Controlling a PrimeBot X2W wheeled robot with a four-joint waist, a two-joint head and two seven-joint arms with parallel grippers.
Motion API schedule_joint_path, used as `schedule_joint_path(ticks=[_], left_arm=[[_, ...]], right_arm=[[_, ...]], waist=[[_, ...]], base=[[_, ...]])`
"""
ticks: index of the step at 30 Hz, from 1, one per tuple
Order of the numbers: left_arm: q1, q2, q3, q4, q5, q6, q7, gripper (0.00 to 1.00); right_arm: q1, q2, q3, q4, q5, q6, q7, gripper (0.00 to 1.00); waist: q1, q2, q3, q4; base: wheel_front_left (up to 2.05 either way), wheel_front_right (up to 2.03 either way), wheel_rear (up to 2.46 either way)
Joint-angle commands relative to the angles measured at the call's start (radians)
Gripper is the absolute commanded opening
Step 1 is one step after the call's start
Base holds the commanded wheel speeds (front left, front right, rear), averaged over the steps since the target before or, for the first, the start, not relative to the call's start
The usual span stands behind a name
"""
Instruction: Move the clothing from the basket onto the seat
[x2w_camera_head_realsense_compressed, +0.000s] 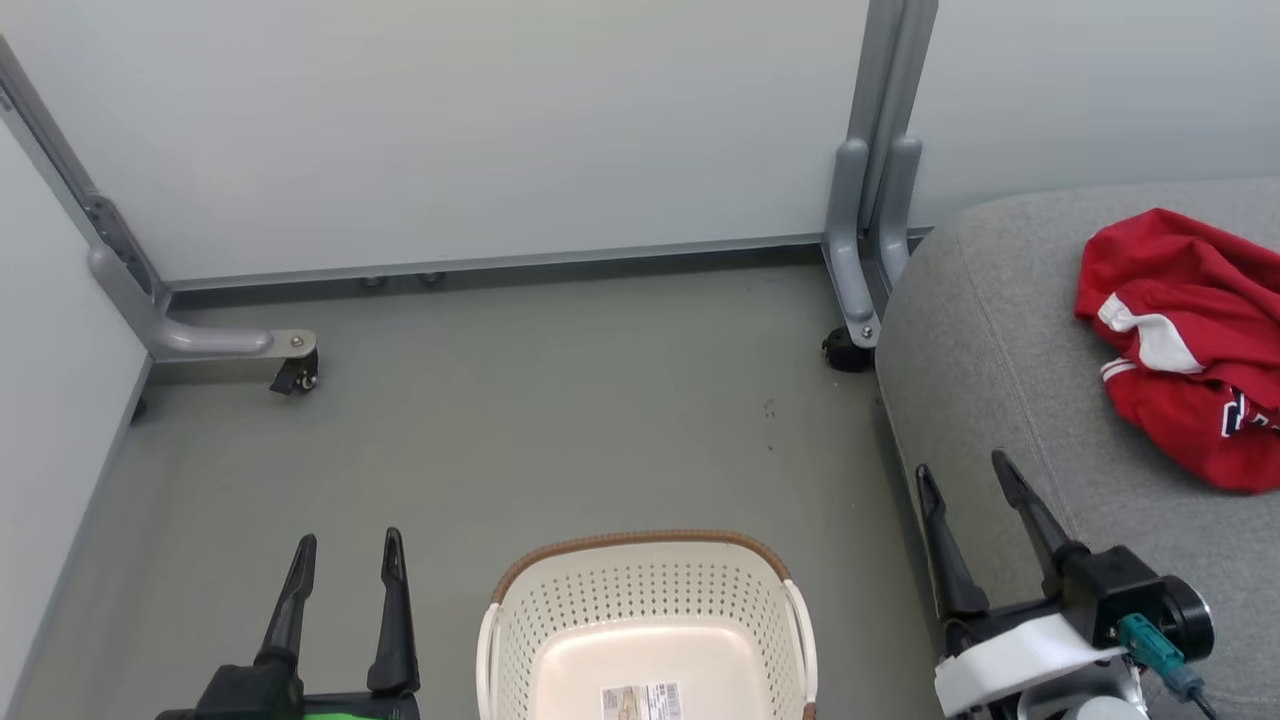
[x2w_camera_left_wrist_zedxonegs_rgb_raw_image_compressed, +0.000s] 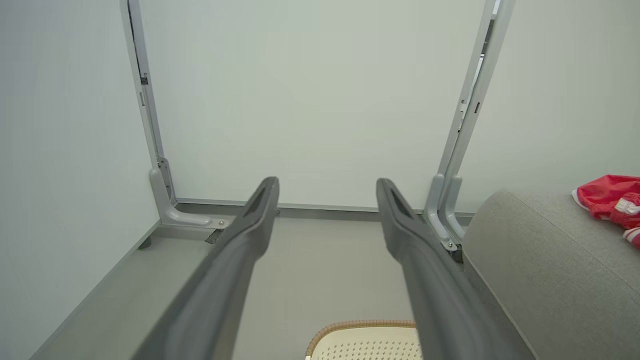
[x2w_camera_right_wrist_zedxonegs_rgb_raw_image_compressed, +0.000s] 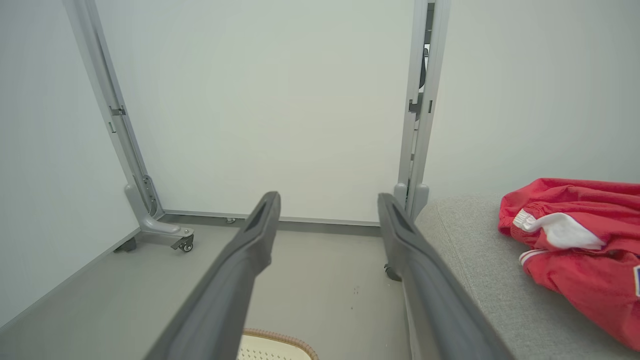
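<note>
**Transfer looks complete; both hands free**

Left hand (x2w_camera_head_realsense_compressed: 350, 537), left of the basket (x2w_camera_head_realsense_compressed: 640, 545): fingers apart, holding nothing. The basket floor shows a label (x2w_camera_head_realsense_compressed: 641, 700) and no red fabric; its near part is cut off. Right hand (x2w_camera_head_realsense_compressed: 961, 464), right of the basket: fingers apart, nothing held. Clothing (x2w_camera_head_realsense_compressed: 1180, 340) lies crumpled on the seat (x2w_camera_head_realsense_compressed: 1000, 330), far right of the basket. Judgement: last step reached. Next, check the basket's hidden part.

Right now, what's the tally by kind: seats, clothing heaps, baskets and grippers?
seat: 1
clothing heap: 1, red, lying on the seat
basket: 1, no clothing visible inside
grippers: 2, left gripper and right gripper, both open
Total: 5
</note>
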Motion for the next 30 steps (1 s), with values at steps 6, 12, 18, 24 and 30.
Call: schedule_joint_path(ticks=[6,12,18,24,30], left_arm=[[0.029,0.001,0.000,0.011,0.023,-0.012,0.000,1.00],[0.032,0.000,-0.003,0.025,0.015,-0.004,0.000,1.00],[0.029,0.000,-0.002,0.042,0.015,-0.007,0.000,1.00],[0.027,0.000,-0.007,0.056,0.023,-0.010,0.000,1.00],[0.025,0.000,-0.014,0.059,0.038,0.002,0.000,1.00]], right_arm=[[0.053,0.002,0.025,0.021,-0.018,-0.001,-0.003,1.00],[0.052,0.003,0.031,0.027,-0.008,-0.001,-0.003,1.00],[0.039,0.004,0.039,0.033,-0.002,-0.001,-0.003,1.00],[0.044,0.004,0.050,0.035,0.000,-0.001,-0.003,1.00],[0.043,0.004,0.051,0.040,0.002,-0.001,-0.003,1.00]], waist=[[0.0001,0.0000,-0.050,-0.005],[0.0001,0.0000,-0.059,-0.026],[0.0001,0.0000,-0.065,-0.037],[0.0001,0.0000,-0.074,-0.039],[0.0001,0.0000,-0.083,-0.038]], base=[[0.00,0.00,0.00],[0.00,0.00,0.00],[0.00,0.00,0.00],[0.00,0.00,0.00],[0.00,0.00,0.00]])
